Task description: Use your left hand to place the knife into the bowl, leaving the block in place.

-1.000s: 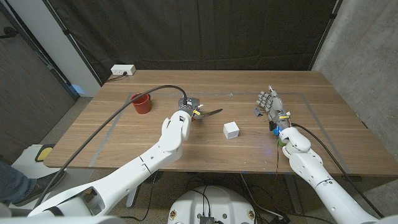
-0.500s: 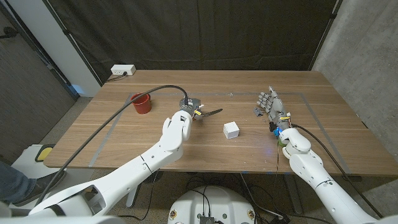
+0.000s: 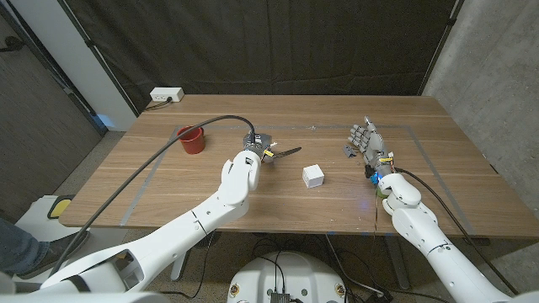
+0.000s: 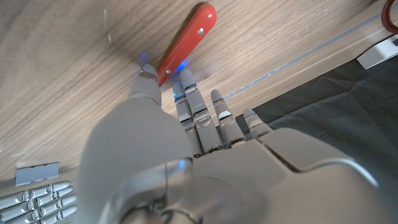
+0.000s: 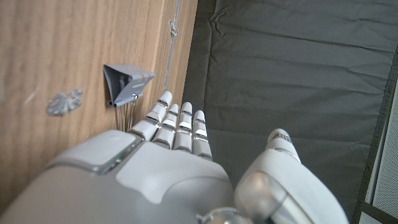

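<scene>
Almost nothing has moved over the last second: the left hand (image 3: 255, 144) has edged only a touch along the table, and the knife, block and bowl lie where they did.

In the head view the left hand sits at the middle of the wooden table (image 3: 152, 189), over the knife (image 3: 285, 153), whose dark blade pokes out toward the white block (image 3: 313, 176). The left wrist view shows the knife's red handle (image 4: 186, 42) lying on the wood with the fingertips (image 4: 184, 79) right at its near end — whether they actually pinch it I cannot tell, since the palm hides the contact. The fingers there are partly bent, with gaps between some of them.

The red bowl (image 3: 193, 139) stands well apart from the knife, on the robot's left side of the table, with the arm's black cable arcing past it. The block rests just beside the blade's tip (not touching it).

The right hand (image 3: 365, 139) stands on the right side of the table, holding nothing, fingers straight and side by side — a grey binder clip (image 5: 127, 84) lies on the wood just beyond its fingertips.
</scene>
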